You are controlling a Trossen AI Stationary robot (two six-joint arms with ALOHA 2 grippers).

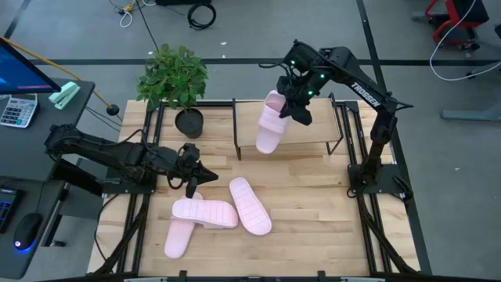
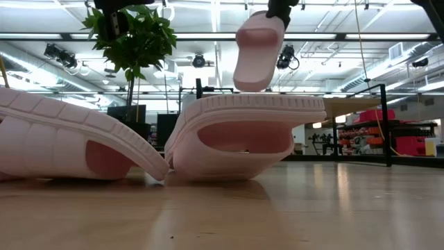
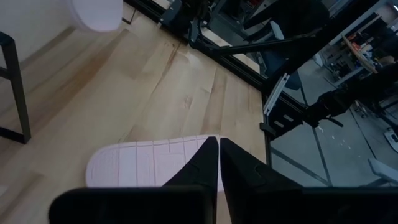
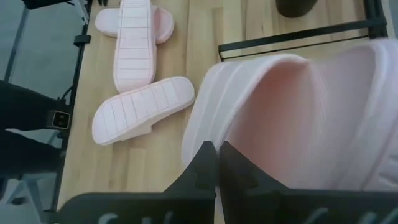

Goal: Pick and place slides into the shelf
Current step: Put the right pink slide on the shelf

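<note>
My right gripper [image 1: 291, 100] is shut on one pale pink slide [image 1: 270, 125], which hangs over the left part of the shelf [image 1: 313, 129], a light-wood board in a black frame. In the low view that slide [image 2: 258, 52] hangs high above the table. Three more slides lie on the table in front of the shelf. One [image 1: 249, 205] lies sole up. Another [image 1: 205, 211] lies across the third [image 1: 176, 239]. My left gripper [image 1: 192, 186] is shut and hovers over these, above a ribbed sole [image 3: 143, 162], with nothing between its fingers. My right gripper pinches the slide at the ridged edge of its strap [image 4: 208, 124] between its two fingers. The fingers slant down from above. The slide hangs lengthwise below them, clear of the table; my own fingers hide the exact place of contact.
A potted plant [image 1: 174, 78] stands at the far left corner beside the shelf, its dark pot [image 1: 189, 123] close to the frame's left post. Bare wood table lies to the right of the loose slides [image 1: 313, 204]. A desk with a calculator [image 1: 17, 110] stands left of the table.
</note>
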